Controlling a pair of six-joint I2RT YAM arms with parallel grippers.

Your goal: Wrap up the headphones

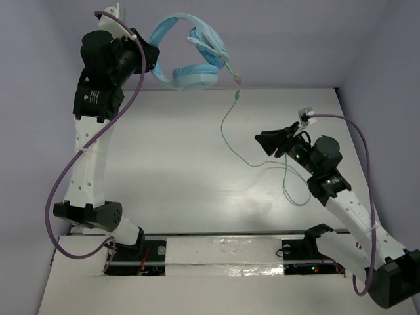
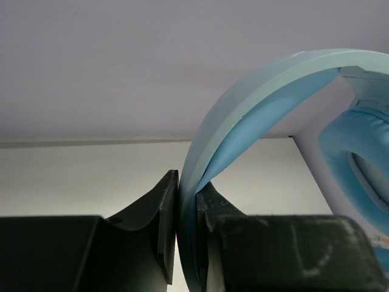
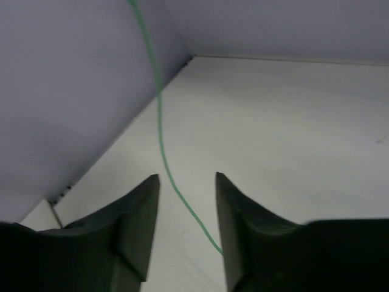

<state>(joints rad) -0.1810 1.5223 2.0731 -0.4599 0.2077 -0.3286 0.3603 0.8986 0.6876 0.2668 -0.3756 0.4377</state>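
The light blue headphones (image 1: pixel 190 56) hang in the air at the back, well above the table. My left gripper (image 1: pixel 149 58) is shut on their curved headband (image 2: pixel 243 115), which runs up between the fingers in the left wrist view; one padded ear cup (image 2: pixel 364 164) shows at the right. The thin pale green cable (image 1: pixel 230 125) drops from the ear cups and curls on the table toward my right gripper (image 1: pixel 262 139). That gripper is open; the cable (image 3: pixel 167 164) runs beyond its fingers and passes out of sight behind the right one, not clamped. The plug is not visible.
Purple arm cables (image 1: pixel 62 190) loop beside both arms. Pale purple walls (image 1: pixel 295 39) close the back and sides of the white table (image 1: pixel 164 164).
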